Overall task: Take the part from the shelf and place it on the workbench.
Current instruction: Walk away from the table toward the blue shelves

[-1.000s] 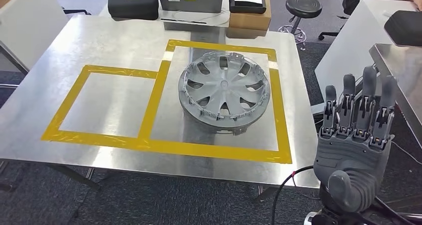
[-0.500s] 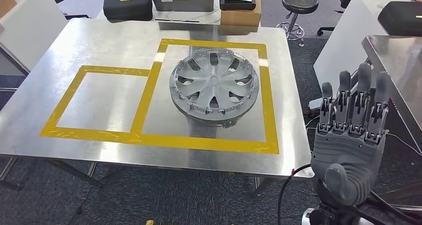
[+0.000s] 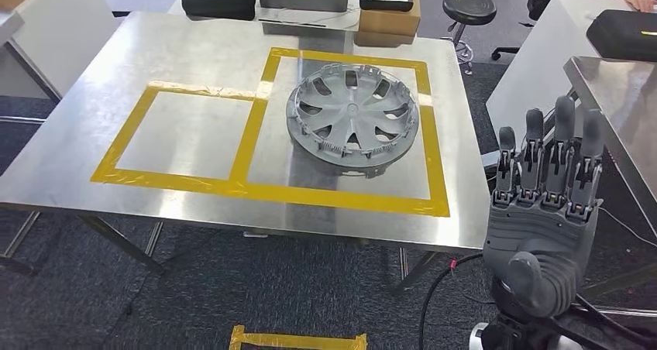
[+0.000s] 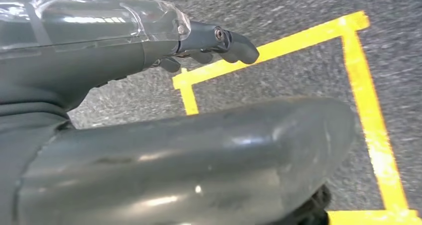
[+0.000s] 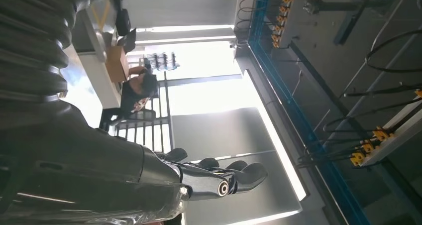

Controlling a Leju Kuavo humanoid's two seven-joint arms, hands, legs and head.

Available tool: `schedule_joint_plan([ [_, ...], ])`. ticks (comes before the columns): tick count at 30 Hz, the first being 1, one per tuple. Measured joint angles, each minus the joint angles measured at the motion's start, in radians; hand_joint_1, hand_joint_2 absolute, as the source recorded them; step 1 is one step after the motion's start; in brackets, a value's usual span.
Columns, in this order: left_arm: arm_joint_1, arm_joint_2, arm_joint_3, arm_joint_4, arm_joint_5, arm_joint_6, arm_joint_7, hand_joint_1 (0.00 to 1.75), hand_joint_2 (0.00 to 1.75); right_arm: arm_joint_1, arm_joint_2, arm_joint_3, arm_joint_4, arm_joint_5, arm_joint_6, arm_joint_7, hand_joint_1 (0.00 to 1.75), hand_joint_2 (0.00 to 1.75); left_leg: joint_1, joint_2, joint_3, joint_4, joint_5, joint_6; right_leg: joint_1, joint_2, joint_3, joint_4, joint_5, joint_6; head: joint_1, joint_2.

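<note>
Across the head view the whole scene has slid, so the camera has moved rather than the things: the shiny metal workbench [image 3: 155, 63] with its yellow tape squares now sits higher and a little to the right, more dark carpet shows beneath its near edge, and a strip of yellow tape on the floor [image 3: 298, 339] has come into the bottom of the picture. The grey plastic wheel cover [image 3: 352, 120] lies in the same taped square. The raised grey right hand [image 3: 546, 211] sits slightly higher in the picture, fingers straight up as before
</note>
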Motion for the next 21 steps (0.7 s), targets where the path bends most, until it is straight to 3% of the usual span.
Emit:
schedule_joint_plan([
  [1,0.0,0.0,0.0,0.0,0.0,0.0,0.0,0.0,0.0,0.0,0.0,0.0,0.002,0.0,0.0,0.0,0.0,1.75,-0.006,0.0,-0.012,0.0,0.009,0.003,0.002,0.0,0.003,0.031,-0.008,-0.005,0.004,0.0],
  [2,0.0,0.001,0.0,0.0,0.0,0.0,0.0,0.0,0.0,0.0,0.001,0.0,0.003,0.0,0.001,0.0,0.0,1.75,-0.011,0.0,-0.024,0.001,0.019,0.004,0.007,0.001,0.022,0.025,0.005,-0.014,0.008,0.0],
  [4,0.0,0.001,0.0,0.0,0.0,0.0,0.0,0.0,0.0,-0.002,0.001,0.0,0.006,0.0,0.002,0.0,0.0,1.75,-0.02,-0.001,-0.043,0.001,0.036,0.007,0.025,0.003,0.104,-0.087,0.057,-0.042,0.014,0.0],
  [6,0.0,-0.002,0.0,0.0,-0.001,0.0,-0.001,0.0,0.0,-0.005,0.002,0.0,0.005,0.0,0.003,0.0,0.0,1.75,-0.025,-0.001,-0.055,0.001,0.051,0.004,0.047,0.003,0.196,-0.233,0.08,-0.074,0.015,0.0],
  [8,0.0,-0.006,0.0,-0.001,-0.002,0.0,-0.002,0.0,0.0,-0.008,0.002,0.0,0.004,0.0,0.004,0.0,0.0,1.75,-0.022,0.001,-0.06,0.0,0.067,-0.004,0.061,0.002,0.231,-0.299,0.084,-0.087,0.016,0.0],
  [10,0.0,-0.006,0.0,-0.001,-0.003,-0.001,-0.003,0.0,0.0,-0.01,0.002,0.0,0.005,0.0,0.005,0.0,0.0,1.75,-0.019,0.001,-0.065,0.001,0.073,-0.013,0.06,-0.002,0.225,-0.314,0.106,-0.086,0.02,0.0],
  [11,0.0,-0.005,0.0,0.0,-0.004,-0.001,-0.003,0.0,0.0,-0.011,0.002,0.0,0.005,-0.001,0.005,0.0,0.0,1.75,-0.019,0.001,-0.072,0.013,0.055,-0.018,0.057,-0.005,0.219,-0.322,0.119,-0.087,0.022,0.0],
  [13,0.0,-0.004,0.0,0.0,-0.004,-0.001,-0.004,0.0,0.0,-0.014,0.002,0.0,0.006,-0.001,0.005,0.0,0.0,1.75,-0.013,-0.001,-0.099,0.092,-0.034,-0.03,0.049,-0.009,0.198,-0.33,0.145,-0.087,0.015,0.0],
  [14,0.0,-0.003,0.0,0.0,-0.004,-0.001,-0.005,0.0,0.0,-0.014,0.002,0.0,0.007,-0.002,0.005,0.0,0.0,1.75,-0.008,-0.001,-0.114,0.152,-0.085,-0.038,0.047,-0.009,0.182,-0.329,0.156,-0.087,0.011,0.0],
  [15,0.0,-0.002,0.0,0.0,-0.004,-0.001,-0.005,0.0,0.0,-0.014,0.003,0.0,0.007,-0.002,0.005,0.0,0.0,1.75,-0.001,-0.001,-0.125,0.211,-0.117,-0.047,0.044,-0.01,0.165,-0.326,0.167,-0.084,0.007,0.0],
  [16,0.0,-0.001,0.0,0.0,-0.004,-0.001,-0.006,0.0,0.0,-0.014,0.003,0.0,0.008,-0.003,0.006,0.0,0.0,1.75,0.005,-0.001,-0.126,0.253,-0.123,-0.055,0.04,-0.011,0.148,-0.321,0.177,-0.079,0.006,0.0],
  [18,0.0,0.002,0.0,0.0,-0.006,-0.001,-0.007,0.0,0.0,-0.014,0.003,0.0,0.011,-0.004,0.006,0.0,0.0,1.75,0.017,0.001,-0.088,0.25,-0.074,-0.071,0.029,-0.013,0.11,-0.304,0.193,-0.067,0.004,0.0],
  [19,0.0,0.002,0.0,0.0,-0.007,-0.001,-0.009,0.0,0.0,-0.015,0.003,0.0,0.012,-0.005,0.006,0.0,0.0,1.75,0.024,0.003,-0.045,0.201,-0.046,-0.081,0.024,-0.013,0.092,-0.29,0.197,-0.06,0.003,0.0],
  [20,-0.001,0.001,0.0,-0.001,-0.008,-0.002,-0.011,0.0,0.0,-0.015,0.003,0.0,0.013,-0.006,0.007,0.0,0.0,1.75,0.028,0.005,0.003,0.137,-0.039,-0.092,0.02,-0.013,0.073,-0.273,0.2,-0.053,-0.003,0.0],
  [21,-0.001,0.001,0.0,-0.001,-0.009,-0.002,-0.013,0.0,0.0,-0.016,0.004,0.0,0.013,-0.006,0.007,0.0,0.0,1.75,0.031,0.005,0.043,0.079,-0.047,-0.094,0.019,-0.012,0.058,-0.256,0.201,-0.046,-0.01,0.0],
])
